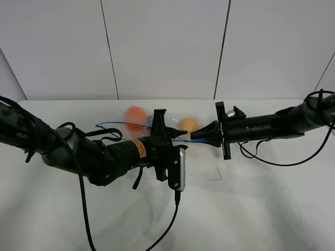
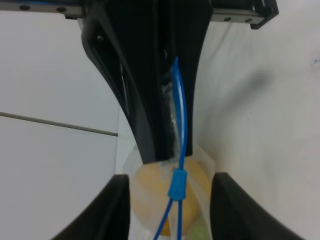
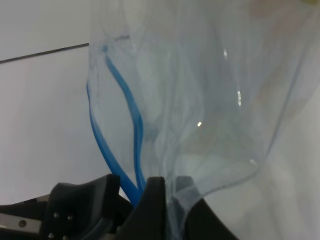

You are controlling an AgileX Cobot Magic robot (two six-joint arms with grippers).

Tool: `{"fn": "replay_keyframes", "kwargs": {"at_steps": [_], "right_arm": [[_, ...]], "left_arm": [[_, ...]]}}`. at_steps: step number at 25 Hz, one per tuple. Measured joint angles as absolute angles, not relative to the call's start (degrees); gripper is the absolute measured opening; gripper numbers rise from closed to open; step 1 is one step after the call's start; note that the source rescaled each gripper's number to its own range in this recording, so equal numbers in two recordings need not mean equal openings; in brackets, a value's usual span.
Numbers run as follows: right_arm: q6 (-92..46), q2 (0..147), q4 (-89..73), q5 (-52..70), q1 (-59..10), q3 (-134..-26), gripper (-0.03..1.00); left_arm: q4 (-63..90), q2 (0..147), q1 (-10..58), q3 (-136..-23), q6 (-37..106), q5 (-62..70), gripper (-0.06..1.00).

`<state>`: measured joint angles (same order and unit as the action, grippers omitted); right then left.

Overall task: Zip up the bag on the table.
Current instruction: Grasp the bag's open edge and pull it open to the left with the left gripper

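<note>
The clear bag [image 1: 172, 121] lies at the middle of the white table [image 1: 261, 204], with orange produce [image 1: 136, 116] inside. Its blue zipper strip [image 1: 123, 124] runs along the near edge. My left gripper [image 1: 178, 137] is half open at the strip; in the left wrist view [image 2: 162, 150] the blue slider [image 2: 177, 184] sits just past the fingertips, over an orange piece [image 2: 150, 197]. My right gripper [image 1: 194, 136] meets the bag from the right. In the right wrist view [image 3: 132, 187] two blue strands [image 3: 127, 100] run to the left of its closed fingers, with the clear plastic [image 3: 210, 100] beyond.
A thin dark mark [image 1: 215, 177] lies on the table in front of the right gripper. A black cable [image 1: 170, 225] hangs from the left wrist across the near table. A white panelled wall [image 1: 167, 47] stands behind the table's far edge.
</note>
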<state>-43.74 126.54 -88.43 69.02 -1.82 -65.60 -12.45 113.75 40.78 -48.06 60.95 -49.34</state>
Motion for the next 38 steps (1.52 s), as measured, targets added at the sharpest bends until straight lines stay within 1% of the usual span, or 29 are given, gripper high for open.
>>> {"fn": "replay_keyframes", "kwargs": {"at_steps": [9,21,24,26,29,32,38], "right_arm": [[-43.74,126.54,-88.43,69.02,-1.82,-65.6,0.0],[-43.74,126.49,-88.42,69.02,-1.82,-65.6,0.0],[-43.74,126.49,-88.42,69.02,-1.82,-65.6,0.0],[-43.74,126.49,-88.42,69.02,-1.82,-65.6,0.0],[-43.74,126.49,-88.42,69.02,-1.82,-65.6,0.0],[-43.74,126.49,-88.42,69.02,-1.82,-65.6,0.0],[-43.74,126.49,-88.42,69.02,-1.82,-65.6,0.0]], "left_arm": [[-12.52,115.4,40.53,-51.45,59.32,-48.86,0.49],[-12.52,114.88,40.53,-51.44,59.09,-44.32,0.49],[-12.52,113.57,40.53,-51.44,58.87,-42.86,0.43],[-12.52,113.44,40.53,-51.44,58.73,-42.66,0.36],[-12.52,113.44,40.53,-51.44,58.73,-41.79,0.3],[-12.52,113.44,40.53,-51.44,58.63,-41.79,0.28],[-12.52,113.44,40.71,-51.44,58.51,-41.79,0.27]]}}
